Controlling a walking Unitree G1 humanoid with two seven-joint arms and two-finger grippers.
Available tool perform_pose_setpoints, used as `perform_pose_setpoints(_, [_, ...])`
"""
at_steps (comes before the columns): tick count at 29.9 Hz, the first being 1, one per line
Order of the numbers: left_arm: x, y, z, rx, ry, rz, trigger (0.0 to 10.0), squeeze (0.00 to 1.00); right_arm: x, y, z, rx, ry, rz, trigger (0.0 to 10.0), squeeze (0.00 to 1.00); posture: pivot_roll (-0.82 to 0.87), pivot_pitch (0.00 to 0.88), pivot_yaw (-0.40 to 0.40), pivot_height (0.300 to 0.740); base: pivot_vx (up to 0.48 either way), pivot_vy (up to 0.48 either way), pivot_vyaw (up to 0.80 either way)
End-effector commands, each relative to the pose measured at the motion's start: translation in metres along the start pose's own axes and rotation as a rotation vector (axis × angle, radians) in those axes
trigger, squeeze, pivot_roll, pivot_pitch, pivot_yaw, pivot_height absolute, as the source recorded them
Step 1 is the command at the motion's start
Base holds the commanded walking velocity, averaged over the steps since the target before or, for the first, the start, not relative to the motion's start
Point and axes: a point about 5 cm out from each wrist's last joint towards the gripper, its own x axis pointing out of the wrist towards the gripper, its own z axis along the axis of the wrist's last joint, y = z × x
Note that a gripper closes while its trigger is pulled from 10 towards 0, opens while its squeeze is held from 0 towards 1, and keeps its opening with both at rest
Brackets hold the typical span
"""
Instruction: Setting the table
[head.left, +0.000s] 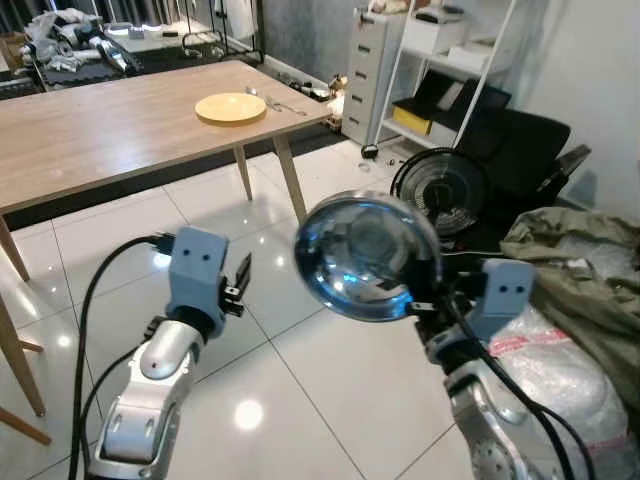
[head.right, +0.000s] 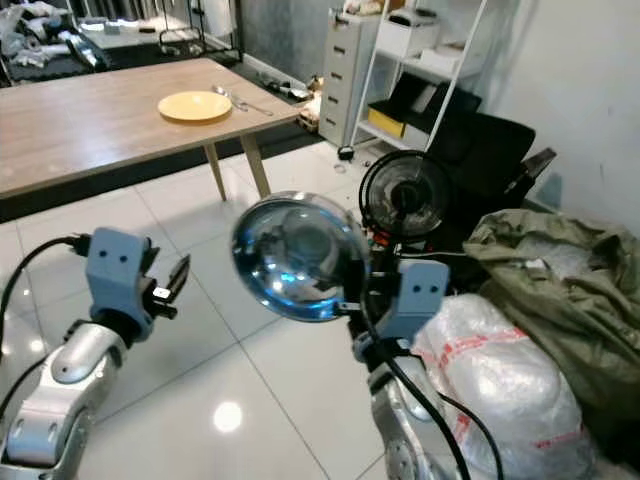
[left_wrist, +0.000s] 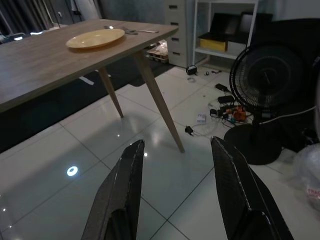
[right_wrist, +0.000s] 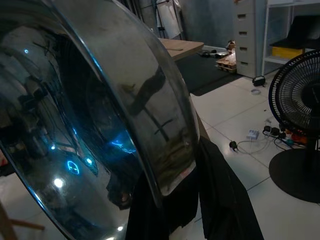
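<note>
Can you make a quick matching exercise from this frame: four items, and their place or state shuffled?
Items:
1. yellow plate
2. steel bowl
3. left claw
4. black fan

Places or states:
A. stands on the tiled floor by the shelving
B. lies on the wooden table, near its corner
C. open, holding nothing, above the floor
D. held up on edge in the right claw

Pairs: 1-B, 2-D, 3-C, 4-A
</note>
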Motion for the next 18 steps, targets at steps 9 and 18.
perform_pose_setpoints(9, [-0.0008, -0.0038, -0.0052, -0.009, 0.023, -0.015, 10.0, 0.0, -0.0023, -0.0046, 0.0035, -0.009, -0.02, -0.017, 10.0, 0.0, 0.09, 0.108, 0.07, 0.74, 0.442, 0.0, 0.0])
perform_pose_setpoints(18, [-0.0019, -0.0038, -0.0067, -0.005, 0.028, -0.015, 10.0, 0.0, -0.0028, -0.0035, 0.003, -0.008, -0.018, -0.014, 10.0, 0.0, 0.08, 0.112, 0.069, 0.74, 0.442, 0.0, 0.0])
